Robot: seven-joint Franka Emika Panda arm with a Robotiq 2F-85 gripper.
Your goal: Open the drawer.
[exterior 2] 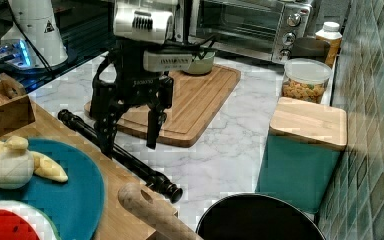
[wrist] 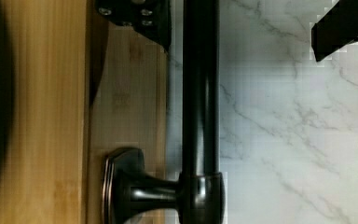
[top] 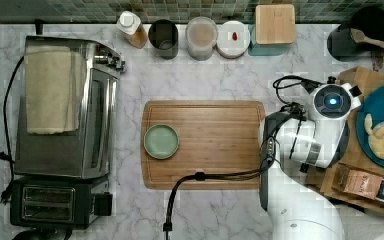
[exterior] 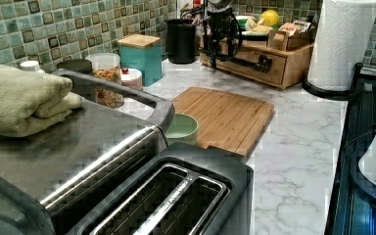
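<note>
The drawer [exterior: 254, 68] is the front of a low bamboo box at the left view's far counter, and its wooden face [wrist: 126, 107] lies close against the box. Its long black bar handle [exterior 2: 130, 162] [wrist: 200, 93] [exterior: 259, 62] runs along that front on round posts. My gripper [exterior 2: 130, 134] [wrist: 237, 44] hangs over the handle, open. One finger [wrist: 140, 18] is on the wood side of the bar and the other finger [wrist: 340, 28] is over the marble, so the bar lies between them. Neither finger touches it.
On top of the box sits a teal plate [exterior 2: 75, 195] with a peeled banana. A brown cutting board [top: 205, 142] with a green bowl [top: 161, 141] lies beside the gripper. Canisters [top: 202, 37] line the tiled wall. A toaster oven [top: 65, 107] and a toaster [top: 50, 202] stand at the top view's left.
</note>
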